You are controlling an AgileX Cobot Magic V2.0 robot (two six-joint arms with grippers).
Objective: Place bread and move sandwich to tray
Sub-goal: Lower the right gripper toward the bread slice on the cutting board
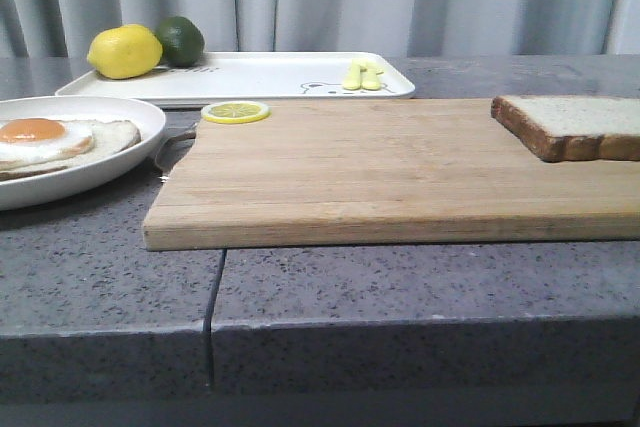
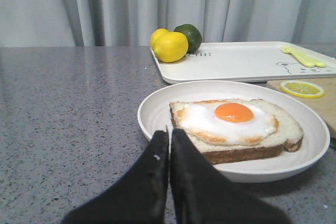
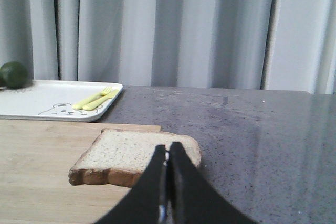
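Observation:
The bread [image 1: 575, 125] lies on the right end of the wooden cutting board [image 1: 380, 172]; it also shows in the right wrist view [image 3: 131, 156]. My right gripper [image 3: 168, 153] is shut and empty, just in front of that slice. A round white plate [image 1: 140, 122] at the left holds a bread slice topped with a fried egg [image 1: 40, 137], with no slice on top. In the left wrist view the egg [image 2: 231, 119] sits on the plate [image 2: 157, 114], and my left gripper [image 2: 169, 132] is shut and empty at the plate's near rim. The white tray [image 1: 260, 77] stands behind.
A lemon [image 1: 124, 51] and an avocado [image 1: 181, 40] sit on the tray's left end, a yellow fork and spoon [image 1: 363, 75] on its right end. A lemon slice [image 1: 235, 112] lies on the board's far left corner. The grey counter's front edge is near.

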